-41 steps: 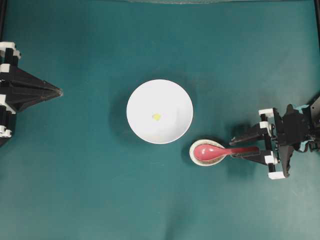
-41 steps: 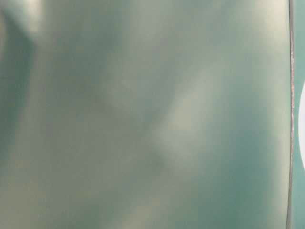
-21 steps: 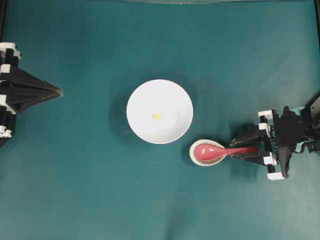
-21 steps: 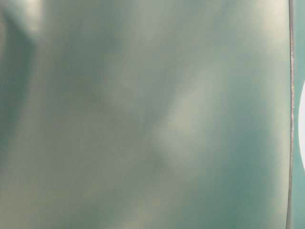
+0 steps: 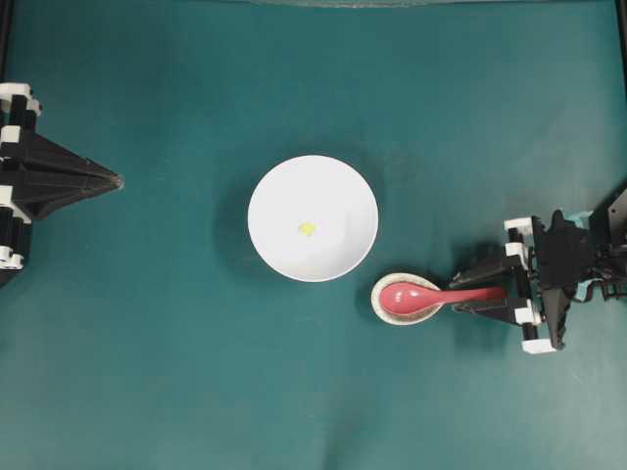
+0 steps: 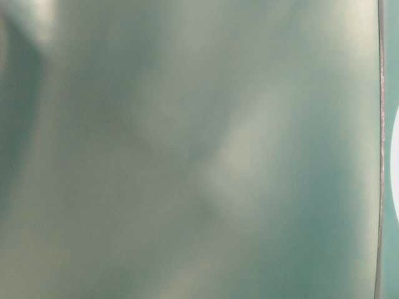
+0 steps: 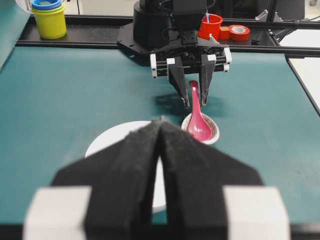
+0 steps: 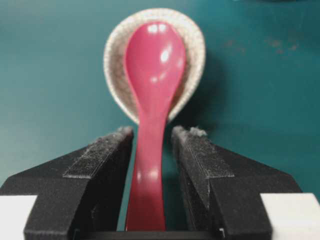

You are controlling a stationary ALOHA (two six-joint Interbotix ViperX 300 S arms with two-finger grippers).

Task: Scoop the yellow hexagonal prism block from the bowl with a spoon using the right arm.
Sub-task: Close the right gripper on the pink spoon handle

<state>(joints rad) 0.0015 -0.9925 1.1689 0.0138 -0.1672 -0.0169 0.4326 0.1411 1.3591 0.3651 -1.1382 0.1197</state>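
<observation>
Spoon (image 5: 431, 294): handle points right, scoop toward the bowl (image 5: 313, 218).

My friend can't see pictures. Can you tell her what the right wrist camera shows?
A shiny pink-red spoon lies with its scoop in a small speckled spoon rest on a teal table. The open right gripper has one black finger on each side of the handle.

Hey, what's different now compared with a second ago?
Little: the right tool has settled slightly lower around the spoon's handle, jaws open on either side, nothing gripped yet. The spoon, its rest, the bowl, the yellow block and the left tool stayed put.
</observation>
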